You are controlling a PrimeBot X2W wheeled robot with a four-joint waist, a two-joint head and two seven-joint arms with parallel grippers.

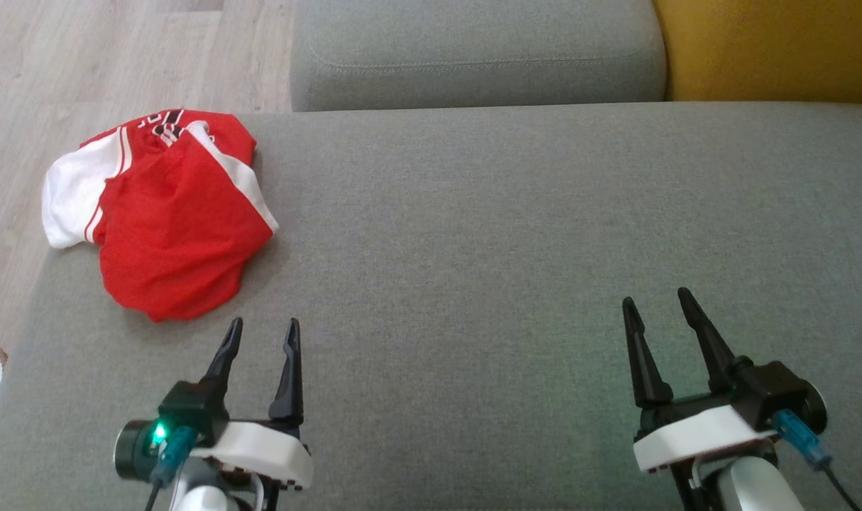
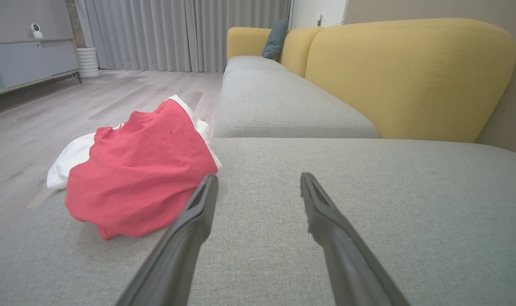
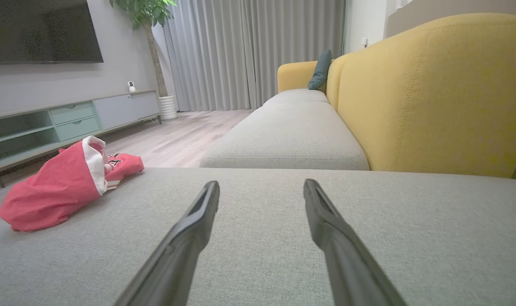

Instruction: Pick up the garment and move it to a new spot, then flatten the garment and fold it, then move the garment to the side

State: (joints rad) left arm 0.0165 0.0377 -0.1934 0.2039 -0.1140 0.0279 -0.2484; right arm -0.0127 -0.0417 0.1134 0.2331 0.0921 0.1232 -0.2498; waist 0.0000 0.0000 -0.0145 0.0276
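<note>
Nearest the head camera, the left gripper (image 1: 265,323) is hovering at 7 o'clock of the view and the right gripper (image 1: 655,298) at 5 o'clock. Both are pointing toward 12, with their dark fingers standing spread and nothing between them, and both are hanging just over the grey sofa cushion (image 1: 509,234).

The garment (image 1: 175,220), a red and white jersey, is lying crumpled in a heap at 10 o'clock, on the cushion's corner. Its white part is appearing to spill past the edge toward the wooden floor (image 1: 40,64). It is sitting near the left gripper, at about 11 o'clock from the fingertips and apart from them, and well apart from the right gripper.

Judging from this, the task is only beginning. The garment is not yet being lifted, so carrying it to a new spot, flattening, folding and setting it aside are all waiting. The left gripper is looking the better placed for the first grasp.
</note>
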